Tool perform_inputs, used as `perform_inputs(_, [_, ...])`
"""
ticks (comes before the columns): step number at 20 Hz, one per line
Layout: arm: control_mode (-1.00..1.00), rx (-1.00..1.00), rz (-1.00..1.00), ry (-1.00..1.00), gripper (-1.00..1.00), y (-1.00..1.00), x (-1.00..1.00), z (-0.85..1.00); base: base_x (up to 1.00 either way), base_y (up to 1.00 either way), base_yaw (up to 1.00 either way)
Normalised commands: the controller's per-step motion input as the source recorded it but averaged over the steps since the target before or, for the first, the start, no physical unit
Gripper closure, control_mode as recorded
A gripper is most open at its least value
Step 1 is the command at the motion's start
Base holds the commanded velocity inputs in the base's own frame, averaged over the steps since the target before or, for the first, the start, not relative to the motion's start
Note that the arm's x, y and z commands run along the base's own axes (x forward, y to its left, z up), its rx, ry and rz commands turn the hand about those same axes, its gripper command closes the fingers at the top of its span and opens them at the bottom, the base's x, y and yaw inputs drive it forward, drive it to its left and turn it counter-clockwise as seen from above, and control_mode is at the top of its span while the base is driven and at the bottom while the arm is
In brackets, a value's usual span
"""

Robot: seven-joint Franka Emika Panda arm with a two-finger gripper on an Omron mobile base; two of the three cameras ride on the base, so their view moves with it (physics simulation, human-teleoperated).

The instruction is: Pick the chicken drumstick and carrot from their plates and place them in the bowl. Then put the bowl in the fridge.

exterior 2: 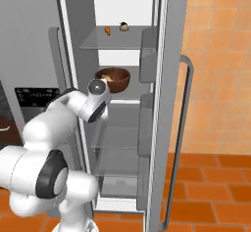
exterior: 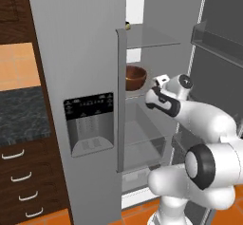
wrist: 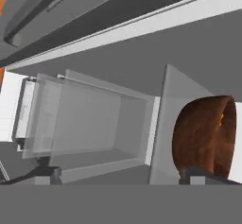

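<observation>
The grey fridge stands with its right door swung open. The dark brown bowl sits on a glass shelf inside, also seen in the right base view. My gripper hovers just in front of the bowl, apart from it. In the hand view the gripper is open, with nothing between its fingertips, and the bowl lies at the right. An orange sliver inside it looks like the carrot. The chicken drumstick is hidden. The plates are out of view.
A clear drawer sits below the bowl's shelf. The top shelf holds a small orange item and a brownish one. Door bins line the open door. A dark counter with drawers is left of the fridge.
</observation>
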Motion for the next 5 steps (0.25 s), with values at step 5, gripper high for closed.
perform_inputs(5, [-1.0,0.01,-0.08,0.19,-1.0,0.08,-1.0,0.18,0.0,0.0,0.0])
